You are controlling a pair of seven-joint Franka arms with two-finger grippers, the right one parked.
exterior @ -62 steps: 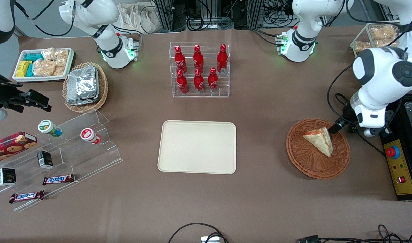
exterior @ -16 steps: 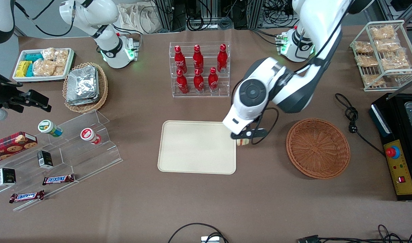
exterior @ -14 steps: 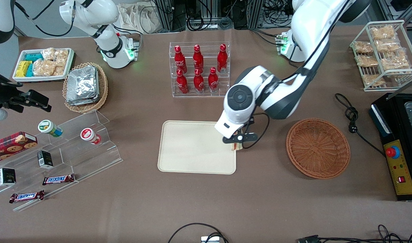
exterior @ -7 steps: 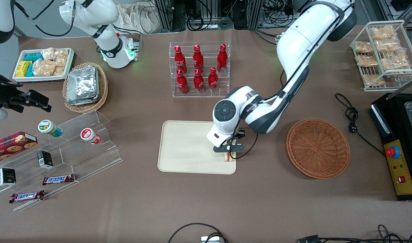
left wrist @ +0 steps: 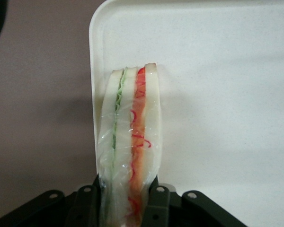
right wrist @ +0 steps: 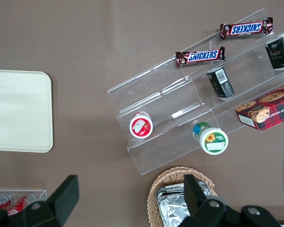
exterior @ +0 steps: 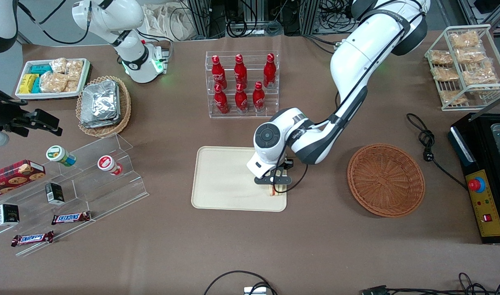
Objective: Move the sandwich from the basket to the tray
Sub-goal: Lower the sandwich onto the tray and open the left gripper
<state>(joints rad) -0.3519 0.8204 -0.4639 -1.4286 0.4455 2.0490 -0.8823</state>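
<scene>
The sandwich (left wrist: pixel 131 142), a plastic-wrapped wedge of white bread with green and red filling, is held edge-on between my gripper's fingers (left wrist: pixel 155 208). My gripper (exterior: pixel 273 183) is shut on it, low over the cream tray (exterior: pixel 225 180), near the tray's corner that is closest to the basket and the front camera. Only a sliver of the sandwich (exterior: pixel 276 191) shows below the gripper in the front view. The reddish-brown wicker basket (exterior: pixel 385 179) sits beside the tray toward the working arm's end, with nothing in it.
A clear rack of red bottles (exterior: pixel 242 84) stands farther from the camera than the tray. A black cable (exterior: pixel 425 141) lies near the basket. A stepped acrylic shelf (exterior: pixel 94 172) with cups and snacks sits toward the parked arm's end. A wire rack of bagged snacks (exterior: pixel 463 61) stands at the working arm's end.
My gripper carried the sandwich from the basket to the tray's edge, then moved slightly inward over the tray and lower in the last half second.
</scene>
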